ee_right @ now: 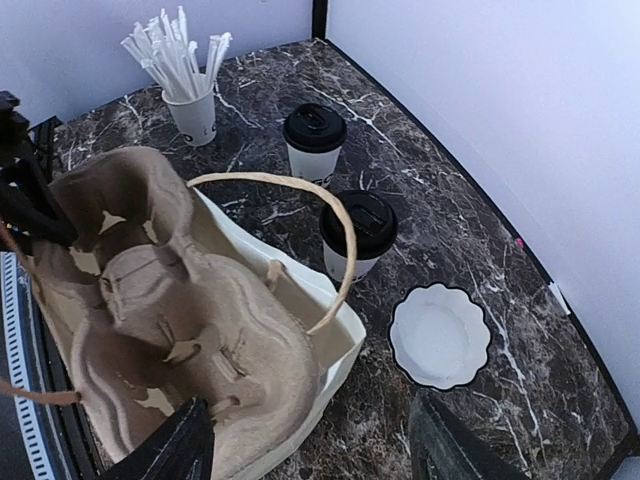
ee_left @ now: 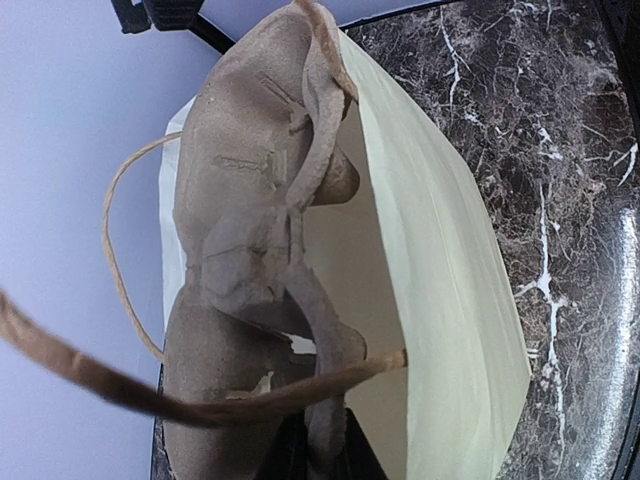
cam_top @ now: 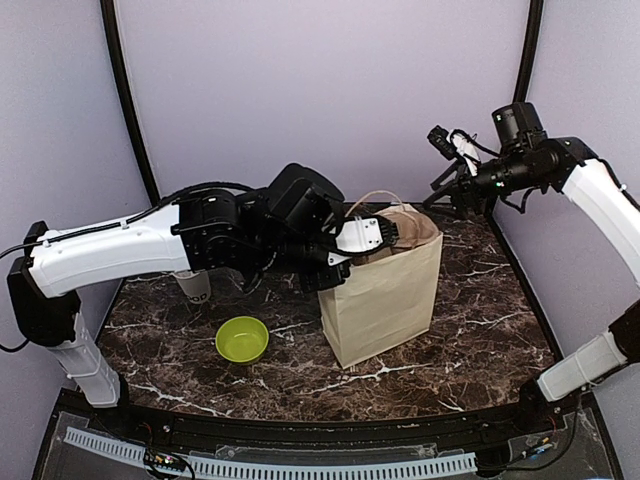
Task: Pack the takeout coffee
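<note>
Pulp carrier sits in the bag's mouth, your left gripper pinched narrow on its rim, tips mostly hidden, your right gripper spread wide beside the bag, and both lidded cups stand beside the bag, unseen from overhead.

A cup carrier, clamped by the left gripper, plugs the paper bag's mouth at the middle of the counter. The bag's handle arches toward the nearer lidded cup. Bare marble runs from the bag to the right edge.

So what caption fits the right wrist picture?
Packing time: cardboard cup carrier in the paper bag, two lidded coffee cups waiting nearby.
</note>
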### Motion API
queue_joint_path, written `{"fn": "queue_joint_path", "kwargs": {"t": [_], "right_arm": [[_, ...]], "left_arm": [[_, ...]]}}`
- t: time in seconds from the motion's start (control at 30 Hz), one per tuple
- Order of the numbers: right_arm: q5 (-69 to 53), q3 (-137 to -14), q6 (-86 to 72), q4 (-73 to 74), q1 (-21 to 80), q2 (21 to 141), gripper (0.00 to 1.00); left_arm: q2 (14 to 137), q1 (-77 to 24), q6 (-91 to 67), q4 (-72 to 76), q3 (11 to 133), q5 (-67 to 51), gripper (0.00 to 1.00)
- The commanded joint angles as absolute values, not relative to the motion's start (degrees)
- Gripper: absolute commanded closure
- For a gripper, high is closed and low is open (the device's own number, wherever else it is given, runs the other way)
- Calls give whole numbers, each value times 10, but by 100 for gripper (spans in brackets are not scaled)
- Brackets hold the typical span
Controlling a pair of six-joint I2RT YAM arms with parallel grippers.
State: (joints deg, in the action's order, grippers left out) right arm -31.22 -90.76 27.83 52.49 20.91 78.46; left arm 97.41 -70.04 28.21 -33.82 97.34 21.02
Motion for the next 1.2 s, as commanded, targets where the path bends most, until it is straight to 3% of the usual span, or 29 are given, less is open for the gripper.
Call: {"fn": "queue_joint_path", "kwargs": {"t": [0.0,0.73,1.17], "right_arm": [[-282,-917,222,490,206,803,33],[-202,-888,183,439,194,828,32],[-178,-857,169,419,191,839,32]], "left_arm": [[953,-704,261,-336,984,229,89],[1072,-710,204,-507,1120,294,92],[1131,-710,214,-501,1155,285,92]]}}
